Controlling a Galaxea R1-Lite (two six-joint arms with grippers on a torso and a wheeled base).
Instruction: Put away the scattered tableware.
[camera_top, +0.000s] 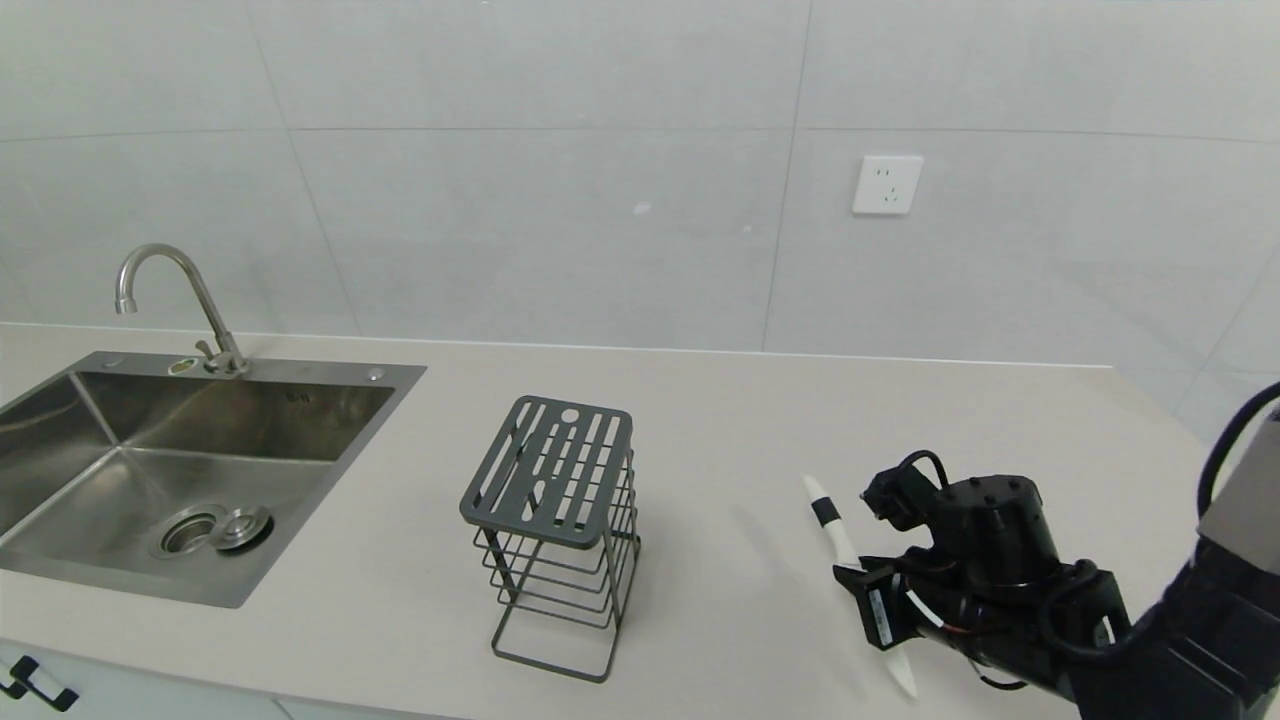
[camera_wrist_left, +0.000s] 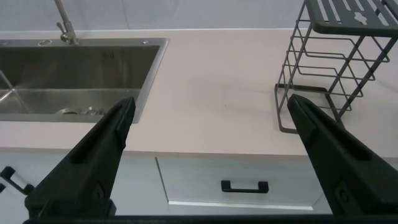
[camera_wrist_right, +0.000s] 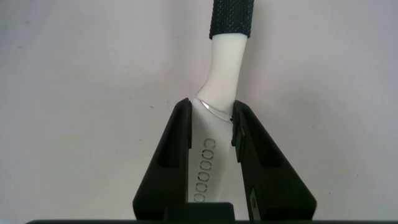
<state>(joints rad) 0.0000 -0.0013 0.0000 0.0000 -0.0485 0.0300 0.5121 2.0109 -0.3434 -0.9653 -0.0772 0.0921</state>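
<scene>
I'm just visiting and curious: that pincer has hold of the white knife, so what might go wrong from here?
The right pincer pinches the knife on its smooth blade, so it may slip or twist. The slots atop the rack look narrow; a tilted knife might catch and tip the light wire frame.

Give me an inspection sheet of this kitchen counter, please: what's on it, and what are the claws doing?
Surface: pale countertop, looks clean.
Job's things: white utensil with a black band, right of the wire rack; the rack is upright.
Clutter: nothing seen.
Grippers: right claw shut on the white utensil; left claw open, off the counter's front edge.
Cables: black wire loop by the right claw.
Surroundings: sink and faucet at left, wall socket behind, drawer below.
</scene>
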